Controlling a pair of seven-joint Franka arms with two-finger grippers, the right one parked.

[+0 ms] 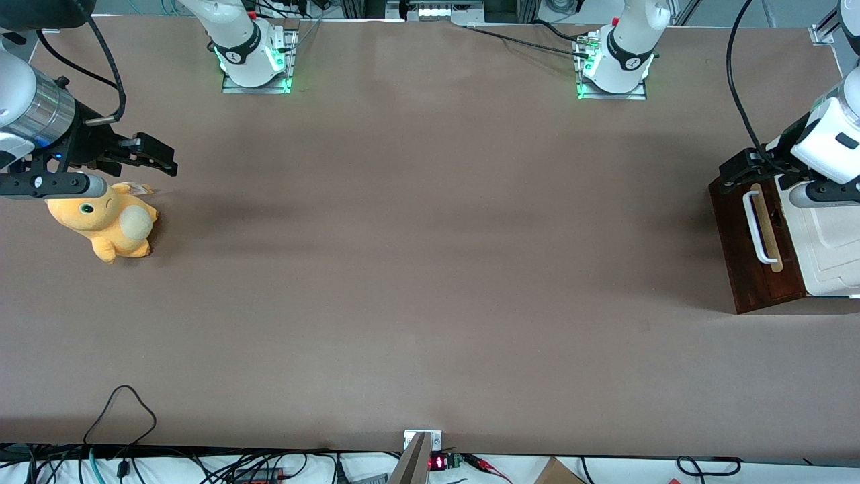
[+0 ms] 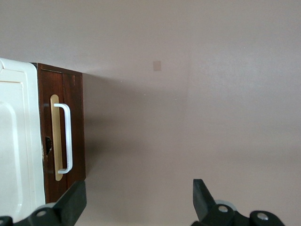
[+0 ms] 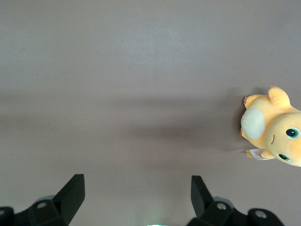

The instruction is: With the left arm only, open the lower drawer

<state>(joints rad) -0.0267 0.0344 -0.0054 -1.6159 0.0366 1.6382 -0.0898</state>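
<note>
Drawer sits shut while the gripper (wide open, holding nothing) hovers above its handle, which likely needs grasping next.

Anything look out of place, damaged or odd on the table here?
Only the plush toy lying on its side toward the parked arm's end. The drawer is shut, its handle straight and intact. The open gripper hovers above the cabinet's front edge.
</note>
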